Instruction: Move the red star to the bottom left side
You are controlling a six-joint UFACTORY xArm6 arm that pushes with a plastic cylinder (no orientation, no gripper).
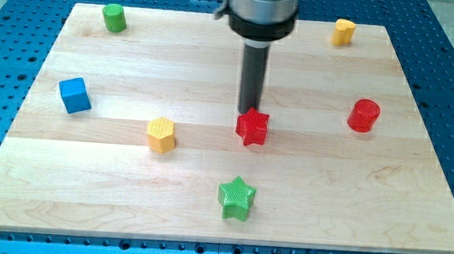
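Note:
The red star (252, 128) lies near the middle of the wooden board (85, 205), slightly toward the view's right. My tip (249, 112) stands right at the star's upper edge, touching or nearly touching it from the view's top side. The dark rod rises straight up from there to the arm's grey collar at the view's top.
A green star (236, 198) lies below the red star. A yellow hexagon (161, 134) sits to its left, a blue cube (74, 95) farther left. A red cylinder (364, 115) is at the right, a green cylinder (114, 17) top left, a yellow heart (343, 31) top right.

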